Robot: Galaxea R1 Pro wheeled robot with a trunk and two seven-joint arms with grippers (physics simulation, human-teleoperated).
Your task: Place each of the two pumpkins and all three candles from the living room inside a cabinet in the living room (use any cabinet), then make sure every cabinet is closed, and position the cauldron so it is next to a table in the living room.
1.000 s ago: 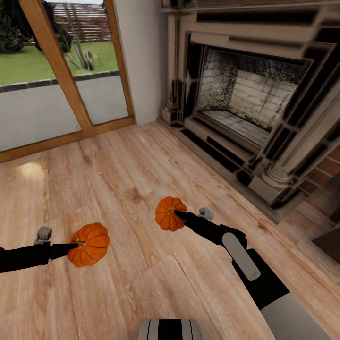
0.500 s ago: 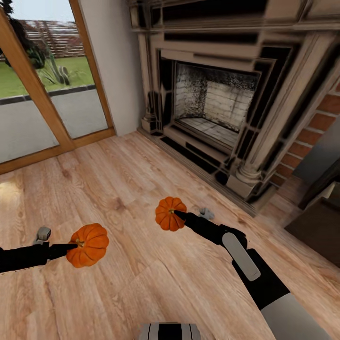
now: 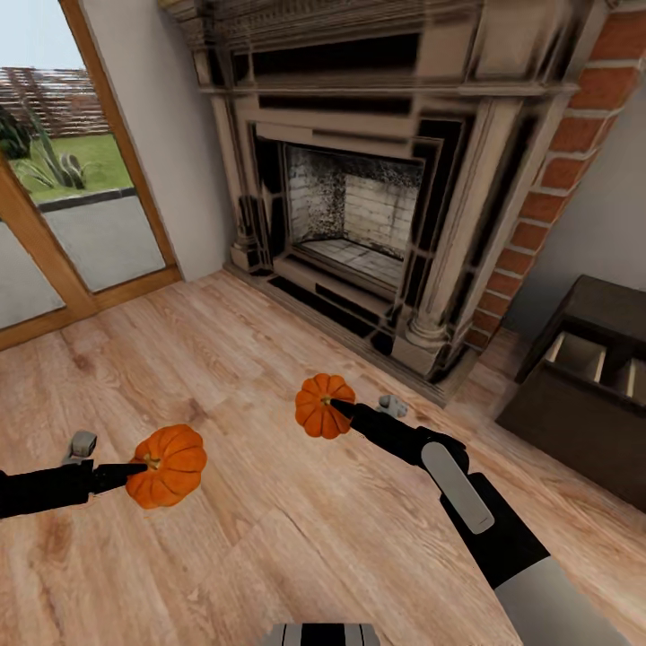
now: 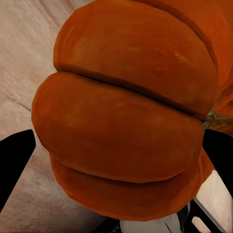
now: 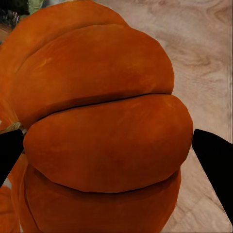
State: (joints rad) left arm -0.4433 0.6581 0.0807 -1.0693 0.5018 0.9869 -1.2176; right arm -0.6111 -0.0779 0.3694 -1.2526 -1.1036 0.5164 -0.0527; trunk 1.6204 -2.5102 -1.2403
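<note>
The left gripper (image 3: 142, 467) pinches a ribbed bright-orange pumpkin (image 3: 169, 465) above the pale wooden plank floor (image 3: 269, 529), its dark fingers (image 4: 14, 160) flanking the fruit. The right gripper (image 3: 339, 408) clamps a second small orange pumpkin (image 3: 323, 405) in front of the stone fireplace (image 3: 359, 206). Over at the right stands the low dark-brown wooden cabinet (image 3: 583, 422); I can't tell what its pale beige compartments (image 3: 579, 354) hold.

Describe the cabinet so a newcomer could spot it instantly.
Start at the big stone fireplace on the far wall and follow its brick edge to the right. The cabinet stands there on the wooden floor: low, dark brown, with pale compartments open at its top.
</note>
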